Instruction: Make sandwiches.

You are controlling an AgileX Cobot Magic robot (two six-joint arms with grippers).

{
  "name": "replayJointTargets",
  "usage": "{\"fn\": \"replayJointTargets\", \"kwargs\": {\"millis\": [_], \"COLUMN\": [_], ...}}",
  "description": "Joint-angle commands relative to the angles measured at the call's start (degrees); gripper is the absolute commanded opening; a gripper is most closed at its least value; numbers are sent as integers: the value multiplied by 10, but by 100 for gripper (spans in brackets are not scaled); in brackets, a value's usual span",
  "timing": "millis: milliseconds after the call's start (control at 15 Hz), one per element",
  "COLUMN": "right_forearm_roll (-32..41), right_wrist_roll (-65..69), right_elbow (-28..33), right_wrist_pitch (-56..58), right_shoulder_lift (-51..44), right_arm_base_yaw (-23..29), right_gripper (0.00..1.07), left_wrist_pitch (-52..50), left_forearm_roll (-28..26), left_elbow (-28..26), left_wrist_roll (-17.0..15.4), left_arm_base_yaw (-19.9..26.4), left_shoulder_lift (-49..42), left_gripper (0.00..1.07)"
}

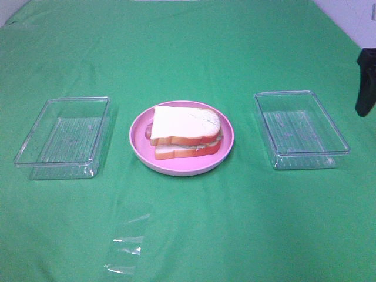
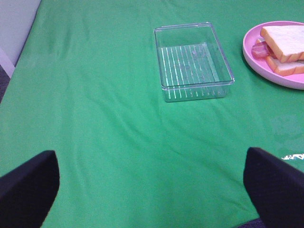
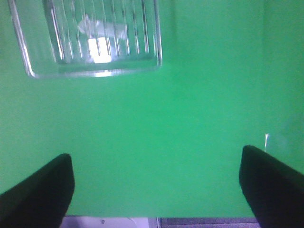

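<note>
The sandwich [image 1: 185, 132] sits stacked on a round pink plate [image 1: 141, 150] in the middle of the green cloth. It is two white slices with orange-red crust, with pale green and reddish filling showing between them. The left wrist view catches the sandwich [image 2: 286, 45] and the plate [image 2: 251, 59] at its edge, with a reddish strip poking out. My left gripper [image 2: 152, 190] is open over bare cloth, well short of the left tray, its dark fingers [image 2: 28, 190] wide apart. My right gripper [image 3: 154, 190] is also open above bare cloth and holds nothing.
An empty clear plastic tray [image 1: 64, 136] lies left of the plate and another clear tray [image 1: 299, 128] lies right of it. These show as the left tray [image 2: 192, 61] and the right tray [image 3: 90, 38]. A crumpled clear film [image 1: 126, 252] lies near the front. A dark shape [image 1: 367, 82] hangs at the right edge.
</note>
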Motion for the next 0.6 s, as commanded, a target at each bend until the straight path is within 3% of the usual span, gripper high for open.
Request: {"fn": "replayJointTargets", "kwargs": {"millis": [67,400,467,600], "right_forearm_roll": [0,0,0,0], "right_wrist_roll": [-14,-14,-14,-14], "right_elbow": [108,286,339,368], "right_wrist_pitch": [-35,-59,-58,-53], "right_shoulder_lift": [-127,-421,-545,-634], "right_arm_base_yaw": [-1,-1,-1,-1], "right_gripper": [89,89,89,89], "left_wrist_pitch": [-10,-10,-10,-10], "left_forearm_roll": [1,3,5,5], "left_elbow": [0,0,0,0], "left_wrist_roll": [-1,-1,-1,-1], "left_arm_base_yaw": [-2,-2,-2,-2], "left_shoulder_lift": [-9,-9,-9,-9], "left_gripper": [98,98,98,98]}}
